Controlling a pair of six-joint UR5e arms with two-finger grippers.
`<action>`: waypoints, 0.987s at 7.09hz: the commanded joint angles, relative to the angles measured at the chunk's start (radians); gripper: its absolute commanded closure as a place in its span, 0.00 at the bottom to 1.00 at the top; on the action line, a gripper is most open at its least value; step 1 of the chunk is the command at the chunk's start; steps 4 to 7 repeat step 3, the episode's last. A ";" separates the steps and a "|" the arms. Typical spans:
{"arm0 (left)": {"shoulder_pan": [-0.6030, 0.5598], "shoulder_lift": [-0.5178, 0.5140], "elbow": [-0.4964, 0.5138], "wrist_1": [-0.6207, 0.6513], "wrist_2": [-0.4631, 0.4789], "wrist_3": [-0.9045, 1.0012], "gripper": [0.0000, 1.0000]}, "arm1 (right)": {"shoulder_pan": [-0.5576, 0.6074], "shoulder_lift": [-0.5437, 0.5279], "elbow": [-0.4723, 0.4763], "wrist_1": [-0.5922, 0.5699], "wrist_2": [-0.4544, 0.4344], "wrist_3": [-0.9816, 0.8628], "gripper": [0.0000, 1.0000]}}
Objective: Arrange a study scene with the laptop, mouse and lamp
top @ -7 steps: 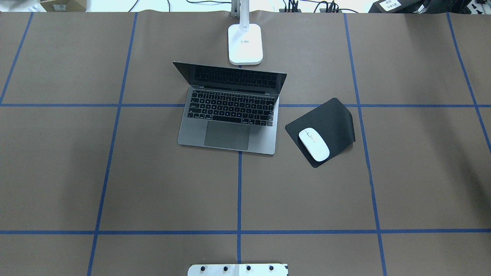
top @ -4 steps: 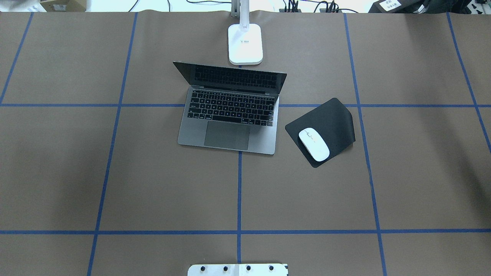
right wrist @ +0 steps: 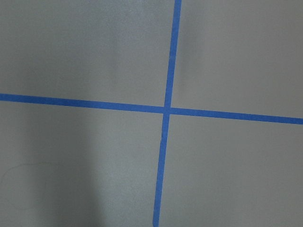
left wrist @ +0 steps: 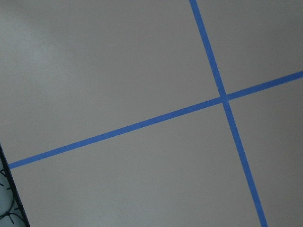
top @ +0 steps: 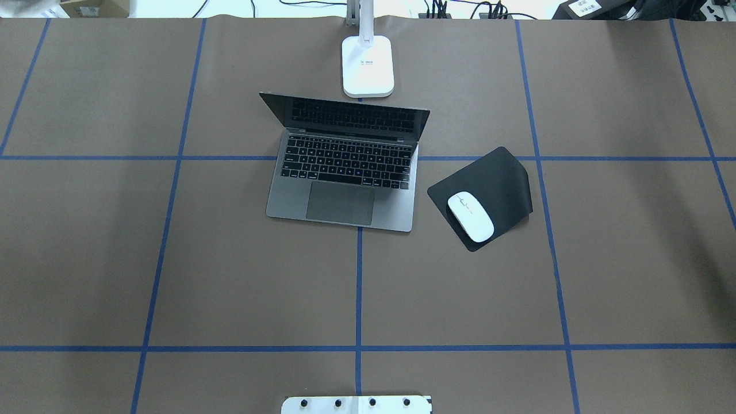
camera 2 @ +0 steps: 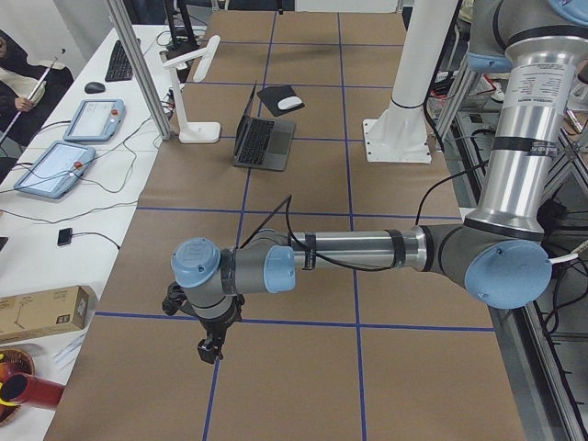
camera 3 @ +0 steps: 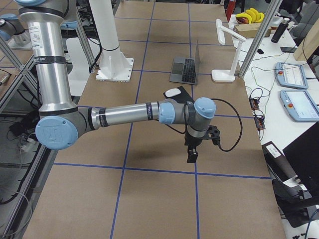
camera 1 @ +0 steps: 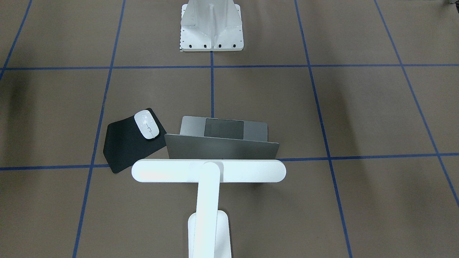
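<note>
The grey laptop (top: 345, 167) stands open at the table's middle, screen toward the far edge. The white mouse (top: 471, 216) lies on a black mat (top: 500, 178) to the laptop's right. The white lamp's base (top: 368, 66) stands behind the laptop; its bar (camera 1: 208, 171) hangs over the lid in the front-facing view. My left gripper (camera 2: 211, 349) shows only in the exterior left view, far from these things, above bare table. My right gripper (camera 3: 192, 155) shows in the exterior right view, a little short of the mouse (camera 3: 172, 92). I cannot tell whether either is open or shut.
The white bolted mount (top: 356, 404) sits at the near edge, also in the front-facing view (camera 1: 211, 25). Blue tape lines grid the brown table. Both wrist views show table and tape, the left one also the table's edge and cables beyond it. A side desk with tablets (camera 2: 64, 161) and cables runs along the far edge.
</note>
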 commanded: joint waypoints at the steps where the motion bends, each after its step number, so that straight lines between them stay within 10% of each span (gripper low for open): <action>1: -0.002 0.007 0.005 -0.017 0.000 0.004 0.01 | -0.001 0.001 -0.008 -0.001 0.005 0.001 0.00; 7: -0.002 0.007 0.005 -0.017 0.000 0.003 0.01 | -0.001 0.000 -0.010 -0.001 0.047 -0.002 0.00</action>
